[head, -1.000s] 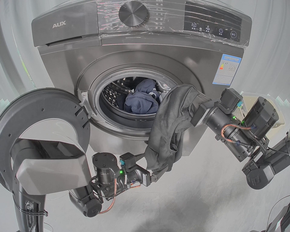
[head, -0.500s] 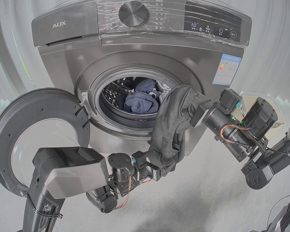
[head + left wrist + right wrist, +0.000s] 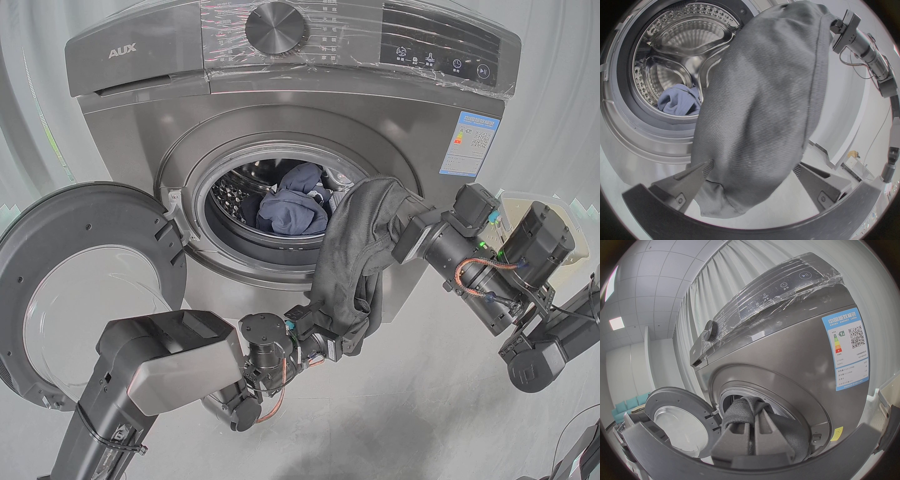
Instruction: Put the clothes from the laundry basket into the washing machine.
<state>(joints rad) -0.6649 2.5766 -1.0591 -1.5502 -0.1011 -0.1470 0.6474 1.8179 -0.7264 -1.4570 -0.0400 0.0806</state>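
Observation:
A dark grey garment (image 3: 356,256) hangs from my right gripper, in front of the right side of the washing machine's drum opening (image 3: 237,187), down over the front panel. My right gripper (image 3: 753,416) is shut on the garment's top fold, level with the drum's right edge (image 3: 403,215). The left gripper (image 3: 344,340) sits at the garment's lower end, open, with one finger (image 3: 693,178) touching the cloth (image 3: 762,103) and the other well off to its far side. A blue garment (image 3: 292,209) lies inside the drum (image 3: 678,40).
The machine's round door (image 3: 81,262) stands swung open to the left, beside my left arm. A pale laundry basket (image 3: 565,228) sits on the floor behind my right arm. Bare grey floor spreads below the machine.
My left arm has swung right and slightly down, bringing its open gripper under the hanging end of the grey garment. The right arm and the garment's top have held still.

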